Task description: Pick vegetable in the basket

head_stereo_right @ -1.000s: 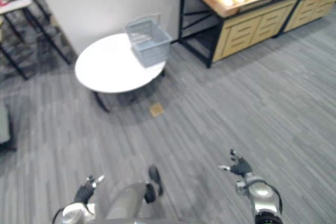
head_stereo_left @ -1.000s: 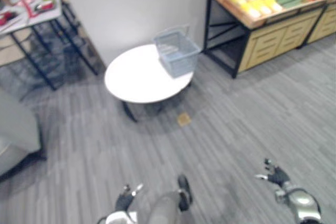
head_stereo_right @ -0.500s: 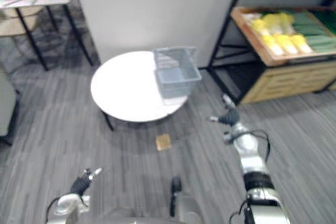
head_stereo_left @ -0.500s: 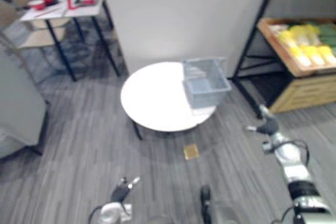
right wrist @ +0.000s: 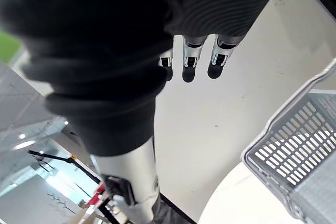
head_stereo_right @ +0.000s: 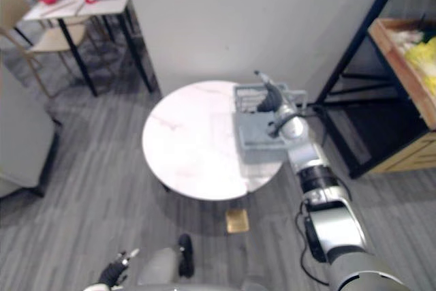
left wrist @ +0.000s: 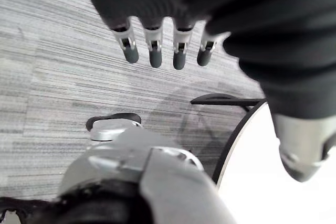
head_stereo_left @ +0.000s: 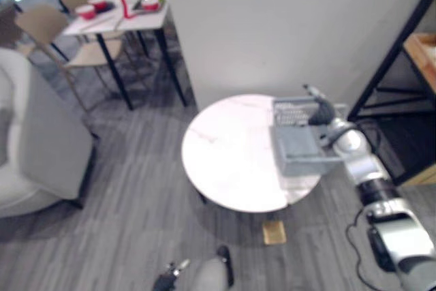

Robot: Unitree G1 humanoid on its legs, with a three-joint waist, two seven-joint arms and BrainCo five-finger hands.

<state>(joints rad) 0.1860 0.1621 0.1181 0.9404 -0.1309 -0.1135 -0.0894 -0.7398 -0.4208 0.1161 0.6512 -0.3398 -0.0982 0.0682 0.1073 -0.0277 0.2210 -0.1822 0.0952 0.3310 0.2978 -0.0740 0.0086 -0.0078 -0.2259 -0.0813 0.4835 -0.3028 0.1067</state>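
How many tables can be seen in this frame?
2. A round white table in the middle carries the grey basket near its right edge; a rectangular table with red dishes stands farther away to the left. Others may be hidden outside the views.

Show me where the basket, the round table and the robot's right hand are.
basket [head_stereo_left: 300, 161]: left eye view, near wall.
round table [head_stereo_left: 228, 155]: left eye view, bare white top.
right hand [head_stereo_left: 319, 111]: left eye view, dark back cover.

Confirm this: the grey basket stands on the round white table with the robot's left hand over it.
Wrong hand: in the right eye view it is the right hand over the grey basket on the round white table; the left hand hangs low near the floor.
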